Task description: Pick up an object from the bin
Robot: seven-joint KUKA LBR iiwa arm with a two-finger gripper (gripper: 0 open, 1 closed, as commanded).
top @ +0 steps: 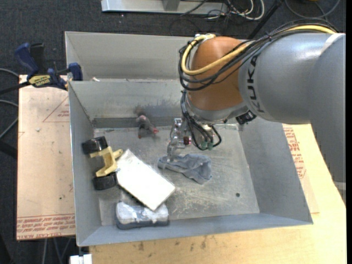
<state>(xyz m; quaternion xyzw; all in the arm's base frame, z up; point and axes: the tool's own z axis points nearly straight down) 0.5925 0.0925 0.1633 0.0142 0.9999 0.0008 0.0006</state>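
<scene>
The gripper (175, 147) hung over a grey rag (191, 168), grip state untellable; white box (144, 185) and wheeled toy (105, 161) lay nearby.

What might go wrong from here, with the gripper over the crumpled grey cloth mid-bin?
The gripper sits over one end of the limp grey cloth, so a pinch may catch only a fold and slip. The white box lies close beside that end and might get nudged.
</scene>
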